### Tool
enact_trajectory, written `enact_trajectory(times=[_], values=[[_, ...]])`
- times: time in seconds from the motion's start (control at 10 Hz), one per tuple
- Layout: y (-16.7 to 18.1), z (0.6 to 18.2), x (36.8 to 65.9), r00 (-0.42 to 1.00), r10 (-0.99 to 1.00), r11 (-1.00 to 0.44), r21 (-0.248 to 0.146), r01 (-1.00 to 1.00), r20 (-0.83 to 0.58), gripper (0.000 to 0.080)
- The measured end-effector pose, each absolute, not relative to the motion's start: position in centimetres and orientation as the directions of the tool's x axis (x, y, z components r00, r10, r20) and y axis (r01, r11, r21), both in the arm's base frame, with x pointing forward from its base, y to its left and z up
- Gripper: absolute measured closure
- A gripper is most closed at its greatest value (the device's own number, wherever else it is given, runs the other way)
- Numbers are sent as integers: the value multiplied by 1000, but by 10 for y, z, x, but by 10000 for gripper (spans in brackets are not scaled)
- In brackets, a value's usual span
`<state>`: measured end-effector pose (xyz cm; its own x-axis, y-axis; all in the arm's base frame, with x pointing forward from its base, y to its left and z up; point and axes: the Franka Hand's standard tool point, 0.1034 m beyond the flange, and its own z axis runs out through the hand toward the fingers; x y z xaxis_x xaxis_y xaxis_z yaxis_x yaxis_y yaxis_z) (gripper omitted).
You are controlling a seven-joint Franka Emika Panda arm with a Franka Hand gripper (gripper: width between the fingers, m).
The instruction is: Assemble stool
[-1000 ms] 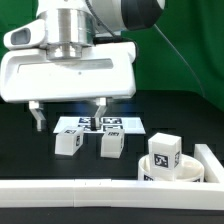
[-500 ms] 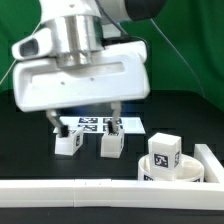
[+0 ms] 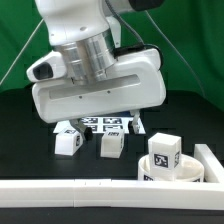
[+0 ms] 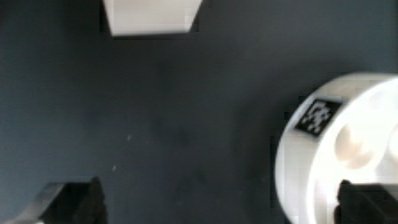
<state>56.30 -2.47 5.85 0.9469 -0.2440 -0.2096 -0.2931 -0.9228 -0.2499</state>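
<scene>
Well left of the seat disc (image 3: 172, 172) in the exterior view, the left leg (image 3: 68, 142) sits on the bench (image 3: 25, 150). The middle leg (image 3: 112, 145) sits nearer the disc. Above them the gripper (image 4: 217, 204) hangs wide open and empty. The disc lies flat, with a third leg (image 3: 164, 150) upright on it.

Non-task stuff: black table (image 3: 30, 150), matte, also fills most of the wrist view. Marker board (image 3: 108, 123) lies flat on it towards the back, only partly visible, with several printed tags showing. Long white rail (image 3: 70, 190) runs along the front edge, turns at the exterior view's right and goes back along that side. Green backdrop (image 3: 190, 50) behind everything.
</scene>
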Motion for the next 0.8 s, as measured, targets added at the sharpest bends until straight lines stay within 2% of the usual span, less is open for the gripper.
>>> enact_trajectory(times=[0.1,0.2,0.4,0.8], values=[[-24,58,562,939,-238,-919,-255,-300,-247,150],[-23,59,548,891,-276,-896,-239,-375,-362,150],[-23,53,537,833,-361,-862,-192,-470,-419,150],[-24,50,531,820,-352,-860,-189,-474,-452,150]])
